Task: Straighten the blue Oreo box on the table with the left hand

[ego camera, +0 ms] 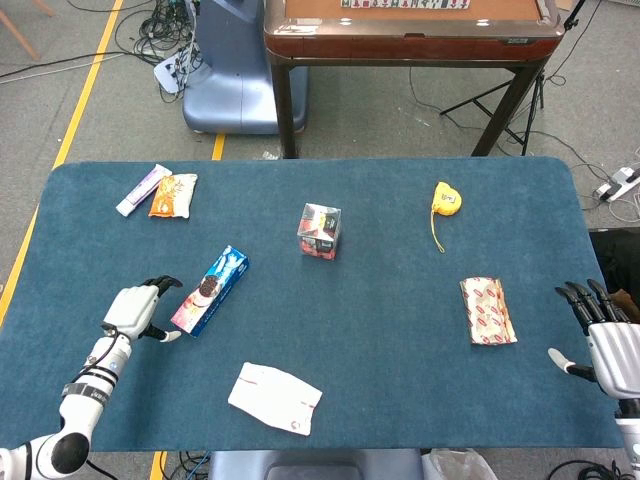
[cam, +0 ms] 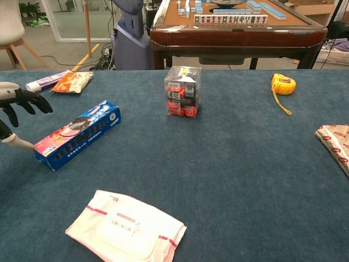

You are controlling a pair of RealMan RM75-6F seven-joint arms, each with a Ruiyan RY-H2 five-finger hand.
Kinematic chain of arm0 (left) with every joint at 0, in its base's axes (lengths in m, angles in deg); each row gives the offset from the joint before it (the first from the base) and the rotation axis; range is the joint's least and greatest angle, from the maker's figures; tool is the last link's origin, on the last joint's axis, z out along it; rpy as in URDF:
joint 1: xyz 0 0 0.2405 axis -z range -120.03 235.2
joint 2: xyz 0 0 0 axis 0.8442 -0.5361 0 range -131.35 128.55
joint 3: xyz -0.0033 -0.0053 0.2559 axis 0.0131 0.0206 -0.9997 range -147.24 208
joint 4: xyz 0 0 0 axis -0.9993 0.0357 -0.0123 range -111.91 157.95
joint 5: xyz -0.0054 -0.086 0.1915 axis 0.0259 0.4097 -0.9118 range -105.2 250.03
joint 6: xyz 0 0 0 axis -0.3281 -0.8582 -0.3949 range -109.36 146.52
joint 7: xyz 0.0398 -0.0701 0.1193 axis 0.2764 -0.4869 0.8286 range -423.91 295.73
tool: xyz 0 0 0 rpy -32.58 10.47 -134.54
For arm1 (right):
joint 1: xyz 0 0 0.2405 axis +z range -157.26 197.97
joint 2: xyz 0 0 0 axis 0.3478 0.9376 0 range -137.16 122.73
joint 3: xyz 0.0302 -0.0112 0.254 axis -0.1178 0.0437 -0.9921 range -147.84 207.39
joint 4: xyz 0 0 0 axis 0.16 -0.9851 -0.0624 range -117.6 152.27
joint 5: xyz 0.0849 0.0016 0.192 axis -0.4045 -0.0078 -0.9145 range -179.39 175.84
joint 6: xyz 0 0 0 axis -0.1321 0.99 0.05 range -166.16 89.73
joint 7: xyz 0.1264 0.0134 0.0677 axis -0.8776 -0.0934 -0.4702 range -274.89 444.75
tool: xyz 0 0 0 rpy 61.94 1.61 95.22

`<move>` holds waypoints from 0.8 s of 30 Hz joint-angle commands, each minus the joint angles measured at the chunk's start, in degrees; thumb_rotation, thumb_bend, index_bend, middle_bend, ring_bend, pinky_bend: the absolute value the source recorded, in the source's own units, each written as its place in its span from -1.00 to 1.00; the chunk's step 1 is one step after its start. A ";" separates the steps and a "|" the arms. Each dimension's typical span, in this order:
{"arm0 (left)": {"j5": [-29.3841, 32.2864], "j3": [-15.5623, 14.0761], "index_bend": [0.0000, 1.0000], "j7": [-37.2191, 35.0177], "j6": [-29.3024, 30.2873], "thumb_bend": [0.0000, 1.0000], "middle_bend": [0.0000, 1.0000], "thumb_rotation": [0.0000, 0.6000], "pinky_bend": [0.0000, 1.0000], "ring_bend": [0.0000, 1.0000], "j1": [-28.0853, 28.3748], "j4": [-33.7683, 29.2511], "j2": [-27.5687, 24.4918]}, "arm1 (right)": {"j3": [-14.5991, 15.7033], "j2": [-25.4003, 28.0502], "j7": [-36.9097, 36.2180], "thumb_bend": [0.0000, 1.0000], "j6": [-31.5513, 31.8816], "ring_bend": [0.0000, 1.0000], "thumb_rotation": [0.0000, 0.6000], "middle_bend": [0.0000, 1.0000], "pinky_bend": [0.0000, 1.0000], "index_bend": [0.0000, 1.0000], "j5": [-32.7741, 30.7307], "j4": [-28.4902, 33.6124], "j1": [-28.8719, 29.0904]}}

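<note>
The Oreo box [ego camera: 209,291] is seen lying flat and askew on the table [ego camera: 400,390], just right of the left hand [ego camera: 134,310], its near end almost at the thumb tip; contact cannot be told. A white wipes pack [ego camera: 275,398] is found nearer, to the hand's right. Beyond the box a clear cube [ego camera: 319,231] is placed, and far ahead of the left hand a snack bag [ego camera: 173,195] and a tube [ego camera: 143,189]. The left hand is held released, fingers [cam: 32,101] spread and curved just left of the box end. The right hand [ego camera: 610,345] is kept spread, holding nothing, beside a wrapper [ego camera: 487,311].
</note>
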 commanded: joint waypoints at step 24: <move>19.08 -0.69 -0.54 10.35 -2.57 -1.00 -0.61 1.00 -0.34 -0.61 11.29 2.61 3.99 | 0.03 1.13 -2.54 -0.70 0.76 -0.95 1.00 -0.72 -0.38 -0.65 0.98 -0.19 -0.48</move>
